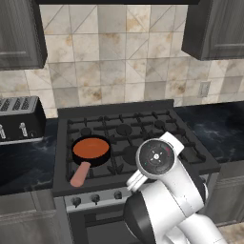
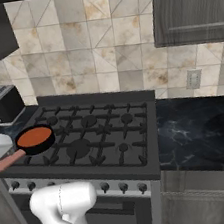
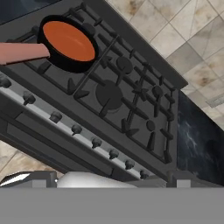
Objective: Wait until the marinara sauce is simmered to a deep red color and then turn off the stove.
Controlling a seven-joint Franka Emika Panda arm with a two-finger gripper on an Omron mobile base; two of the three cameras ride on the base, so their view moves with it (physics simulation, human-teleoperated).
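Sauce (image 3: 70, 40) in the pan (image 3: 66, 61) looks orange-red, not deep red; stove (image 3: 114, 93) knobs (image 3: 76, 129) lie ahead of the fingers, which are spread wide and hold nothing.

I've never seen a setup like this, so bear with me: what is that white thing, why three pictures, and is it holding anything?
The white shape is a robot arm on a driving base. Two pictures come from cameras behind it, left and right; the third looks out from its hand. All show a gas stove with a black skillet of orange-red marinara sauce on the front left burner, and knobs along the front; the first two also show a toaster to the left. Nothing shows between its fingers; it appears to hold nothing.
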